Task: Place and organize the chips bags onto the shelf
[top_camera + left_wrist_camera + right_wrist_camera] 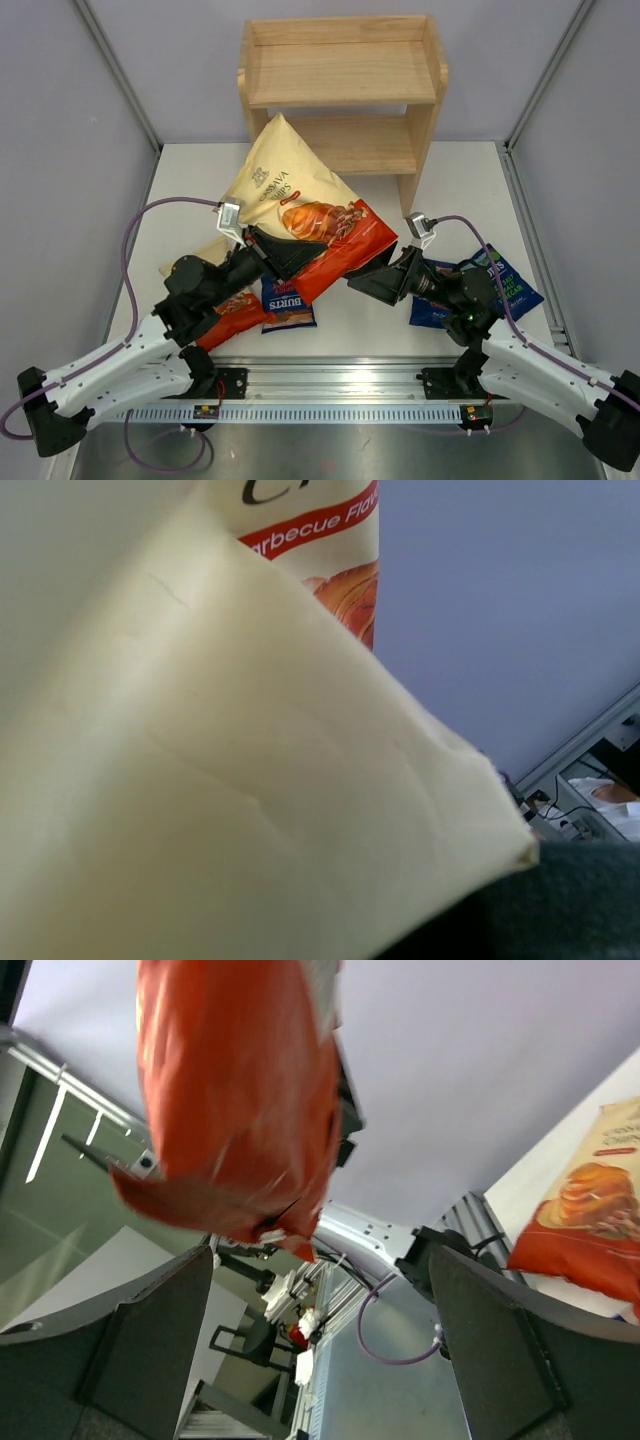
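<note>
My left gripper (285, 255) is shut on a large chips bag (300, 200), cream at the top and orange-red below, and holds it tilted above the table in front of the shelf (345, 75). In the left wrist view the bag's cream side (220, 780) fills the frame, with one dark finger (570, 910) at the bottom right. My right gripper (368, 280) is open and empty beside the bag's lower right corner. In the right wrist view the orange end (235, 1110) hangs just beyond the open fingers (150, 1350). The wooden shelf holds no bags.
A second large orange-red bag (232, 312) lies under my left arm; it also shows in the right wrist view (590, 1210). A blue BURTS bag (288, 303) lies beside it. Two more blue bags, one with green lettering (508, 283), lie under my right arm.
</note>
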Robot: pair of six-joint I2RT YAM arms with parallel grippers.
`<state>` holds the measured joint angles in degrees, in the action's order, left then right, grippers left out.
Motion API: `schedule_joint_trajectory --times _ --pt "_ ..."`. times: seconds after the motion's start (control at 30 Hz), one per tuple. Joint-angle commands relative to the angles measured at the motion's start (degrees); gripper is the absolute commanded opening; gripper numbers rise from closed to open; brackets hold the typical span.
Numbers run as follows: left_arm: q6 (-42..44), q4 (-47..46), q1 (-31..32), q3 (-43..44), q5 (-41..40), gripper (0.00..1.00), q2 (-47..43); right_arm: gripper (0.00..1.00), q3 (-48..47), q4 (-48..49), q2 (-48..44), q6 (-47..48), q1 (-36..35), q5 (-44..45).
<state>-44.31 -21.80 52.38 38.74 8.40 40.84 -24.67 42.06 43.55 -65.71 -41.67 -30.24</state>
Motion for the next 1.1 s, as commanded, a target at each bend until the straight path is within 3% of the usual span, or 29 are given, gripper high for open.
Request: schedule_joint_trajectory --times 0.0,0.07,0.23,0.4,0.5,0.6,0.63,0.77,0.93,1.07 --pt "-5.60 -14.31 -0.17 0.19 -3.57 0.05 2.75 0.95 -1.96 9.00 -0.40 4.61 -6.39 11.93" --pt "-6.74 -16.16 0.09 0.20 -2.96 0.03 4.77 0.91 -1.35 10.57 0.30 4.80 -7.37 16.85" --pt "-7.89 -18.44 0.70 -1.74 -4.27 0.03 6.62 0.83 -2.22 16.82 4.96 4.36 -8.78 19.87" --pt "-6.41 -18.20 0.79 -2.09 -3.83 0.04 6.10 0.62 -3.11 17.60 8.21 4.72 -9.48 23.65" --pt "-3.95 -14.95 0.79 -1.39 -2.78 0.17 4.43 0.40 -2.15 17.71 7.70 5.85 -9.48 24.87" --pt "-0.26 -8.29 0.79 -0.16 -2.69 0.25 1.98 0.31 -1.09 14.47 4.28 7.96 -9.48 25.31" --pt "0.80 -7.04 0.79 -0.16 -3.04 0.34 0.75 0.27 -0.91 13.23 3.22 8.40 -9.48 25.49" --pt "3.97 -2.02 0.71 -1.56 -7.25 0.46 -4.88 0.18 0.67 7.95 -1.71 9.99 -9.48 26.02" --pt "5.73 2.55 0.44 -1.83 -10.51 0.48 -8.58 0.15 0.59 -0.56 -6.11 10.25 -9.48 24.01" --pt "6.87 4.40 0.35 -1.65 -12.09 0.44 -9.63 0.13 -0.04 -4.88 -6.46 10.26 -9.48 17.50"
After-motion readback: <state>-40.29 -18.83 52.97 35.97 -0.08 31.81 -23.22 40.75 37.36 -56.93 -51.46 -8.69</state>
